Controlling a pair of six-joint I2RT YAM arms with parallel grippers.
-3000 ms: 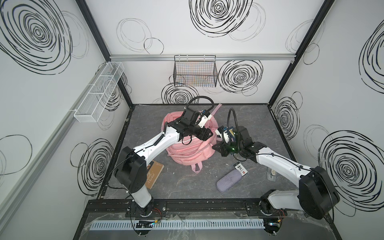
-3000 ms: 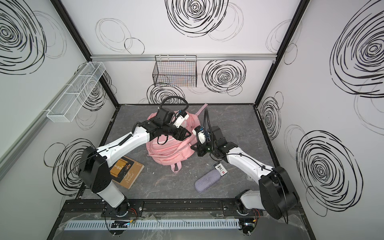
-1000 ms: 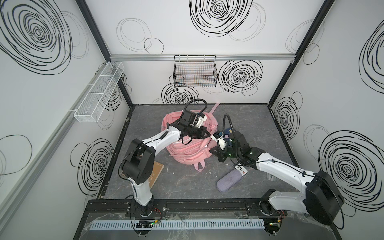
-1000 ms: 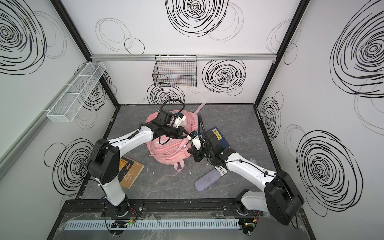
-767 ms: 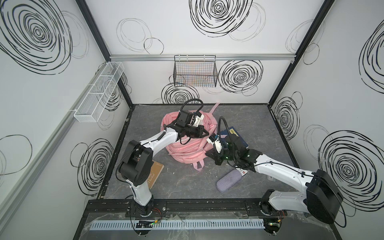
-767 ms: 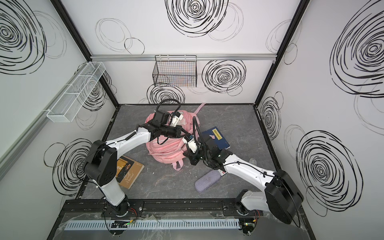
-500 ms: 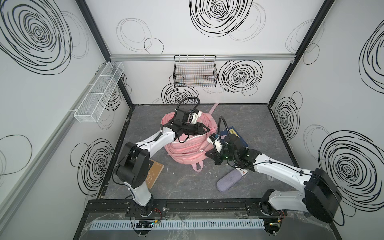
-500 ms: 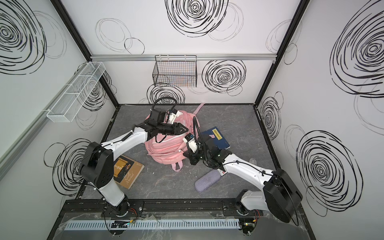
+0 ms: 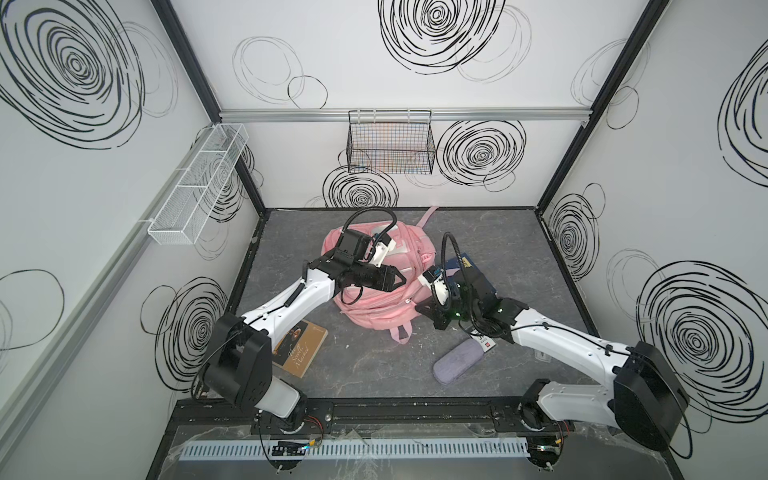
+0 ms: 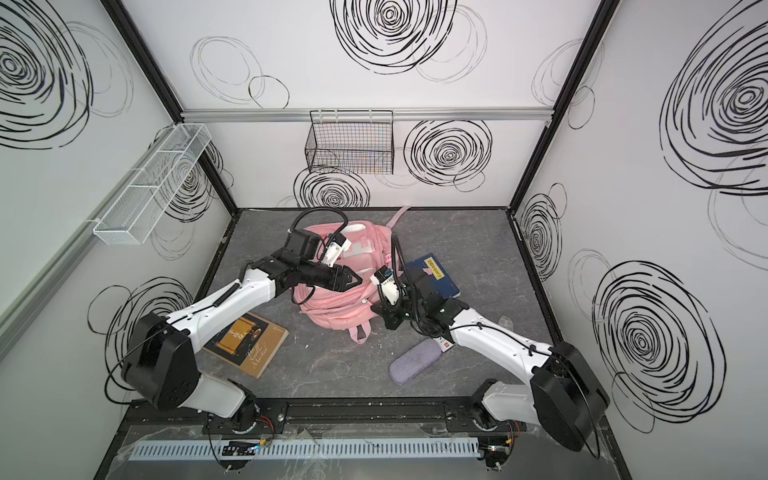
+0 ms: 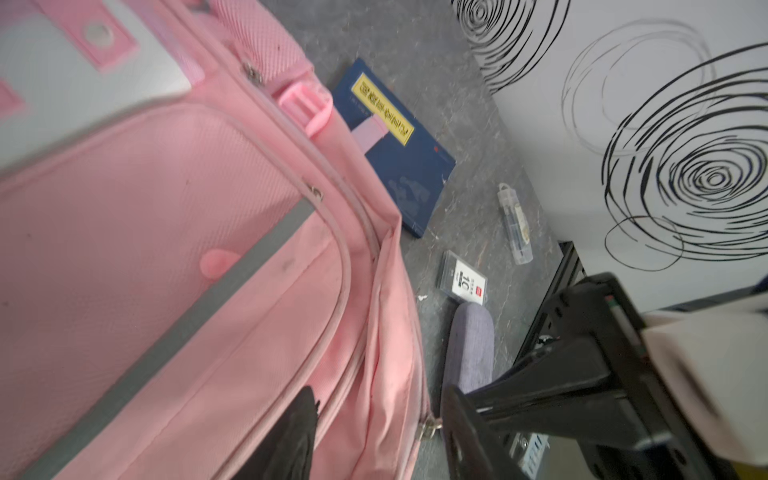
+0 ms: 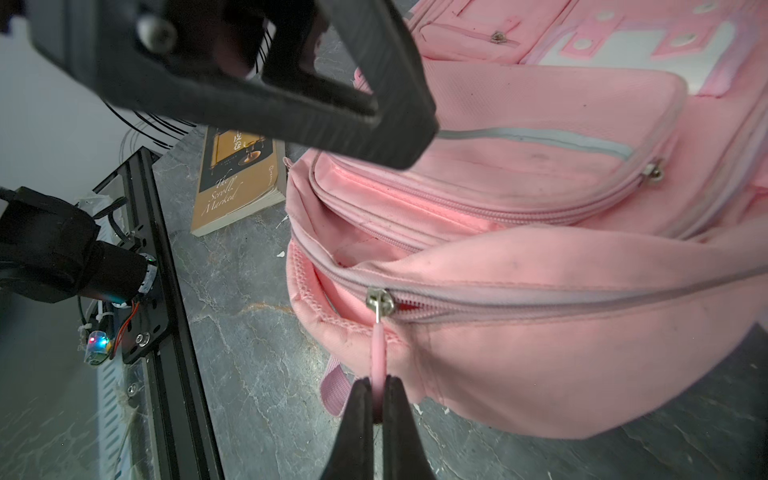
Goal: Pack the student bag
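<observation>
The student bag (image 9: 376, 309), a big pink backpack, lies in the middle of the table in both top views (image 10: 332, 309). My right gripper (image 12: 377, 384) is shut on the pink zipper pull (image 12: 378, 353), which hangs from a metal slider (image 12: 380, 301) near the bag's lower corner. It sits at the bag's right edge (image 9: 430, 318). My left gripper (image 9: 400, 279) hovers over the bag's front pockets, open, with pink fabric showing between its fingers (image 11: 301, 432). It holds nothing.
A brown book (image 9: 299, 345) lies front left beside the left arm. A blue book (image 10: 432, 274) lies right of the bag, partly under the right arm. A grey-lilac pouch (image 9: 457, 365), a white card (image 11: 463, 280) and a clear tube (image 11: 515, 224) lie front right.
My left gripper has closed a little and drawn back over the bag. My right gripper, still shut on the zipper pull, has moved a little toward the front of the table.
</observation>
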